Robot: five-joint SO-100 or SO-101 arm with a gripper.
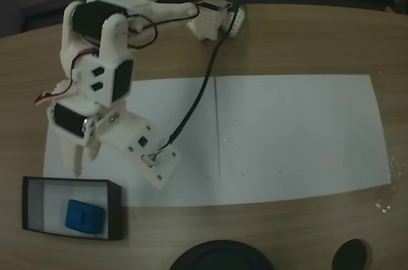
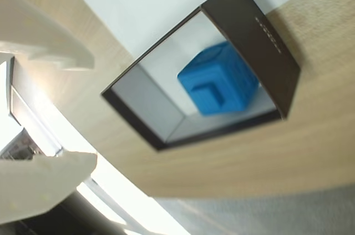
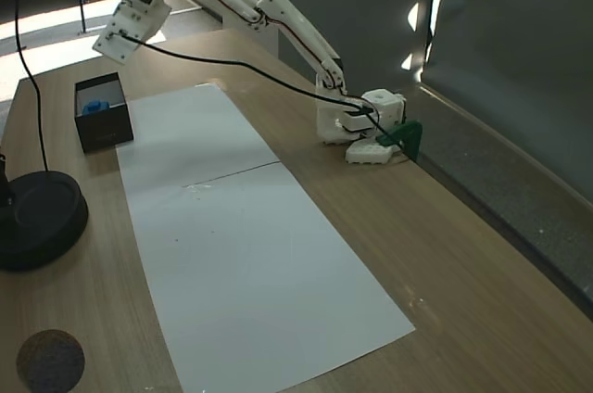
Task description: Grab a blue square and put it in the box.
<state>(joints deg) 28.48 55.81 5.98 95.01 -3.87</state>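
Note:
The blue square (image 1: 83, 214) lies inside the box (image 1: 116, 209), toward its right half in a fixed view. It is also seen on the box floor (image 2: 161, 74) as a bright blue cube (image 2: 219, 80) in the wrist view. My white gripper (image 1: 83, 163) hovers just above the box's upper edge, open and holding nothing. In the wrist view the gripper (image 2: 93, 112) has its two pale fingers (image 2: 44, 41) partly open at the left. From the side, the gripper (image 3: 119, 41) hangs in the air above the box (image 3: 107, 129) and the blue square (image 3: 94, 106).
A white paper sheet (image 1: 287, 136) covers the middle of the wooden table. A large black disc (image 1: 220, 258) and a smaller dark disc (image 1: 354, 257) sit at the near edge. A black cable (image 1: 197, 98) runs from the arm base (image 3: 361, 124) to the wrist.

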